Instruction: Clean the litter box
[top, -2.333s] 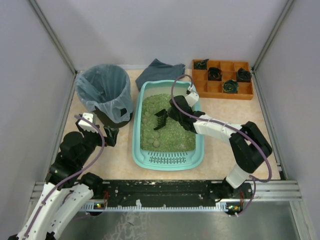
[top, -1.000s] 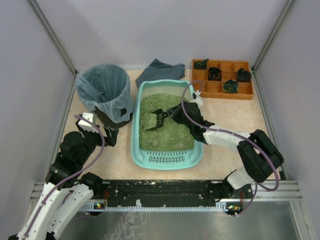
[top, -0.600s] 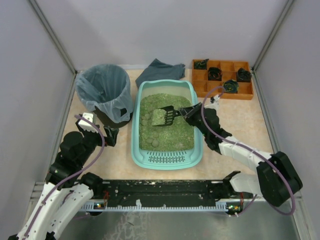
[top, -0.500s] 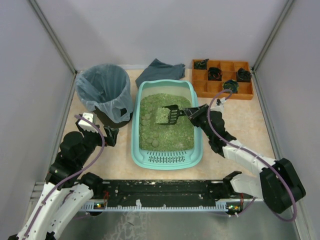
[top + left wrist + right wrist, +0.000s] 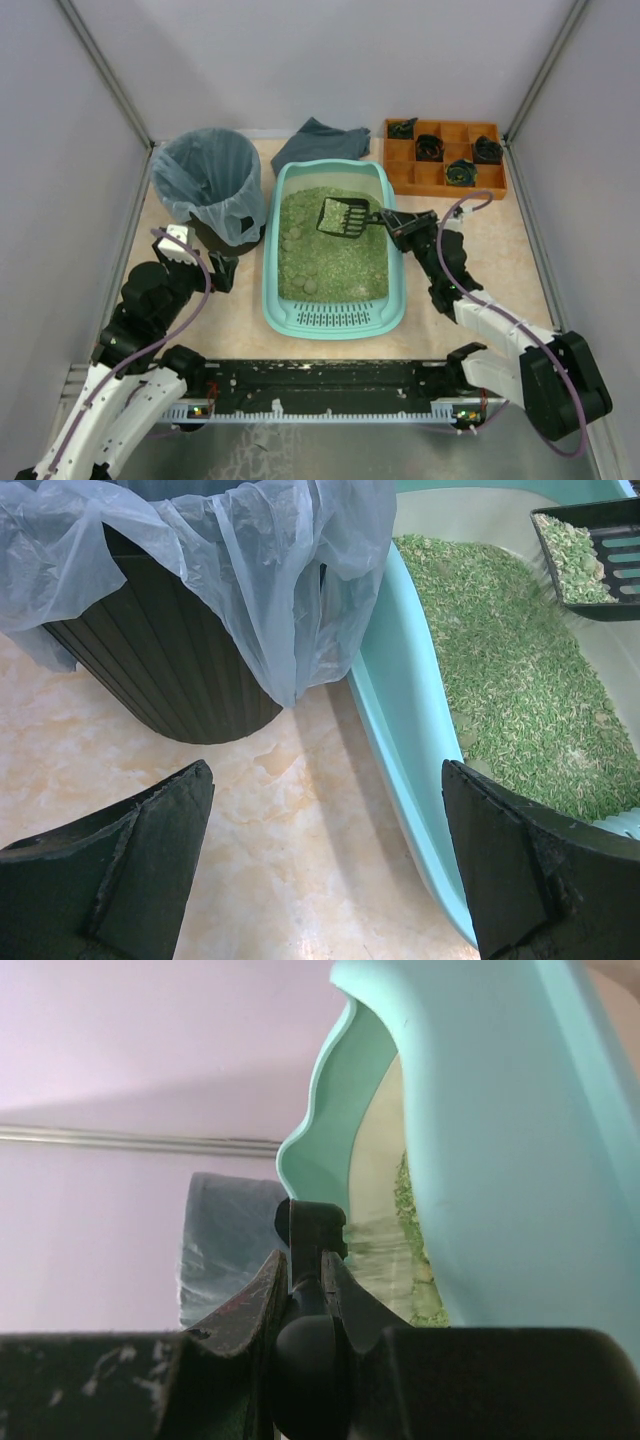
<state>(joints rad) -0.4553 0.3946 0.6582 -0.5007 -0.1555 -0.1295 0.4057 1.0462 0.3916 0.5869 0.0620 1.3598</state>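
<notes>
The turquoise litter box (image 5: 335,317) lies mid-table, filled with green litter and pale clumps (image 5: 293,240) along its left side. My right gripper (image 5: 392,222) hangs over the box's right rim, shut on the handle of a black slotted scoop (image 5: 343,216). The scoop is lifted over the far part of the litter and carries some green litter (image 5: 578,552). In the right wrist view the fingers (image 5: 265,1295) pinch the scoop handle (image 5: 312,1228) beside the box wall (image 5: 500,1140). My left gripper (image 5: 222,270) (image 5: 325,770) is open above bare table between the bin and the box wall (image 5: 410,710).
A black round bin (image 5: 208,183) (image 5: 160,670) lined with a bluish bag stands left of the box. A grey cloth (image 5: 320,140) (image 5: 225,1230) lies behind the box. An orange compartment tray (image 5: 445,175) with dark items sits at the back right.
The right arm has lifted the scoop out of the litter's left middle and drawn it up and to the right. The left arm has stayed still.
</notes>
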